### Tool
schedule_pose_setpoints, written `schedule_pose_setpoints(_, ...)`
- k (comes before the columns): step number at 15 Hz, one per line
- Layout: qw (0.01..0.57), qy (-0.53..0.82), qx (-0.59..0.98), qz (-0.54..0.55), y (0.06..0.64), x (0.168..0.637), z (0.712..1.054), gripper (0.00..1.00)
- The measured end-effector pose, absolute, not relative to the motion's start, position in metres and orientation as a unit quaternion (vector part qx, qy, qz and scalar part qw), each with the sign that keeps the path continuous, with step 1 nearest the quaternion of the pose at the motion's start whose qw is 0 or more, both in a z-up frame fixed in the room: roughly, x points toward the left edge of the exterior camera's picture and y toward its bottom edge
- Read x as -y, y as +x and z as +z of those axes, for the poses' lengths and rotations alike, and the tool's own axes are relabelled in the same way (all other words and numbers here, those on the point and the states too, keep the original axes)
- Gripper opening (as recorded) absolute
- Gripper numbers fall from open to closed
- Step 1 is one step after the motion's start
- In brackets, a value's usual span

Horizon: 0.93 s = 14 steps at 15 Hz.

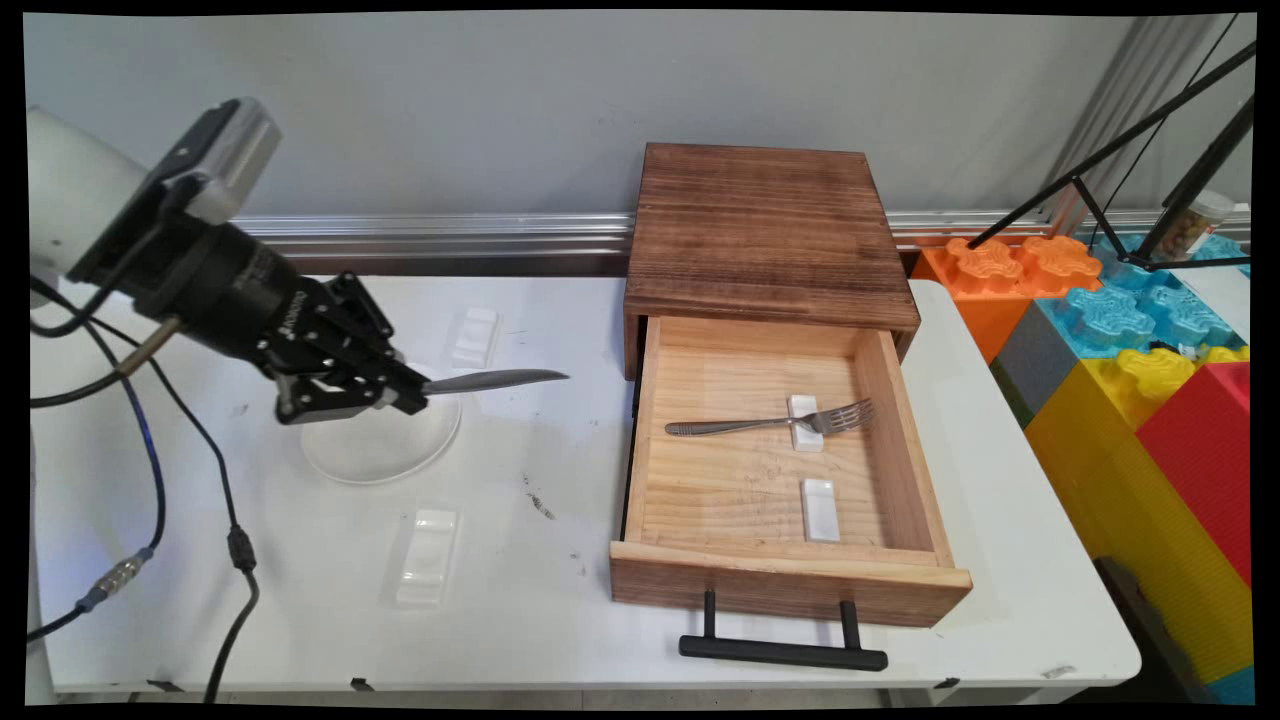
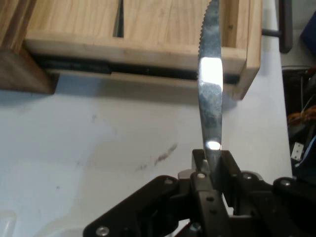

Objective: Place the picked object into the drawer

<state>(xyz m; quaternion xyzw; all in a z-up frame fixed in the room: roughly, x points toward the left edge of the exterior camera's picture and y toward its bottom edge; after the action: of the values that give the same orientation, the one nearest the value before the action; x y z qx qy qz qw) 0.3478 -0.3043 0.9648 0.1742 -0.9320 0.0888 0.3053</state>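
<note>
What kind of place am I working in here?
Likely a lab test bench, not a kitchen: white table, lone wooden drawer unit, giant toy blocks, tripod legs. Pincer holds a knife.

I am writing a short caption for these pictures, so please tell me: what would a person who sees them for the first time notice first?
First comes the gripper at the left, raised above a white round plate and shut on a table knife whose serrated blade points toward the wooden drawer box. Next comes its open drawer at the centre, where a fork lies across a small white rest.
</note>
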Motion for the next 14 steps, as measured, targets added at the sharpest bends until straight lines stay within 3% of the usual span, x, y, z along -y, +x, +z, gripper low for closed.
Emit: schedule_pose_setpoints(14, 0.312, 0.180, 0.932, 0.026, 0.240, 0.364, 0.973, 0.00)
